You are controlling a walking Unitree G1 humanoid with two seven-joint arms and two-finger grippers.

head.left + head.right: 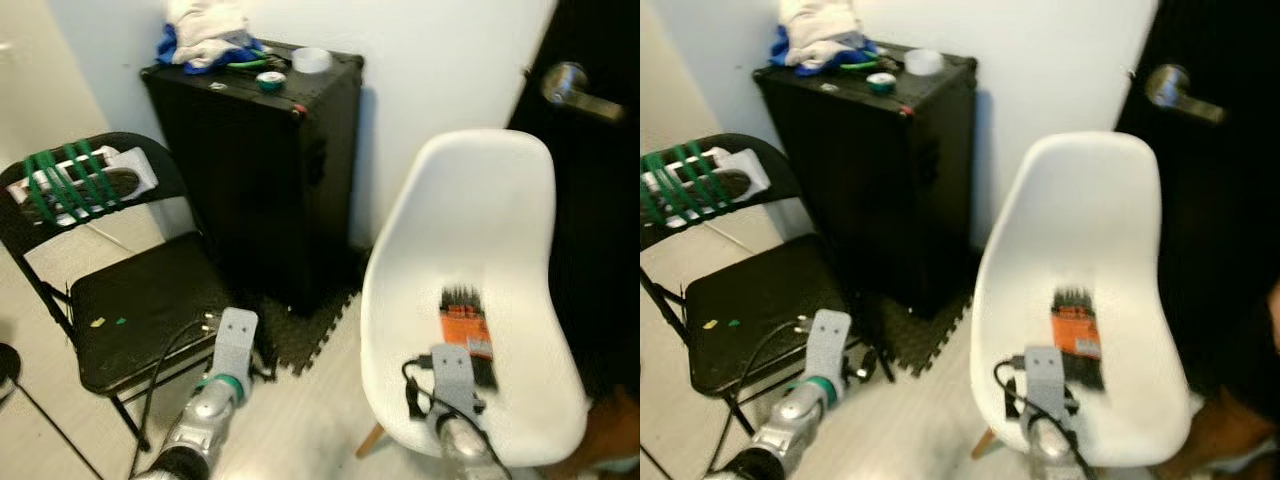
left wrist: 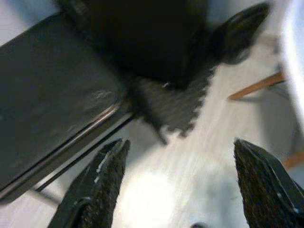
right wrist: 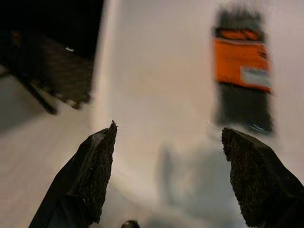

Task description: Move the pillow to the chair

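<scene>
Presently, both grippers are empty, jaws spread: left gripper [image 2: 175,185] over floor beside the black folding metal chair [image 1: 140,300], right gripper [image 3: 166,175] over the white moulded plastic chair [image 1: 470,300]. No pillow can be seen, so its orientation and long axis cannot be told. Judged step: search; next, locate it.

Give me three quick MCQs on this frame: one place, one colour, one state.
1. Where does the orange pack lie?
A. on the folding chair
B. on the white chair's seat
C. on the black case

2. What colour are the bands on the folding chair's back?
A. green
B. red
C. yellow

3. How do the right gripper's fingers stand?
A. shut on the pack
B. shut, empty
C. open

Key: B, the orange pack lies on the white chair; A, green bands wrap the folding chair back; C, the right gripper fingers stand wide apart above the seat.
</scene>
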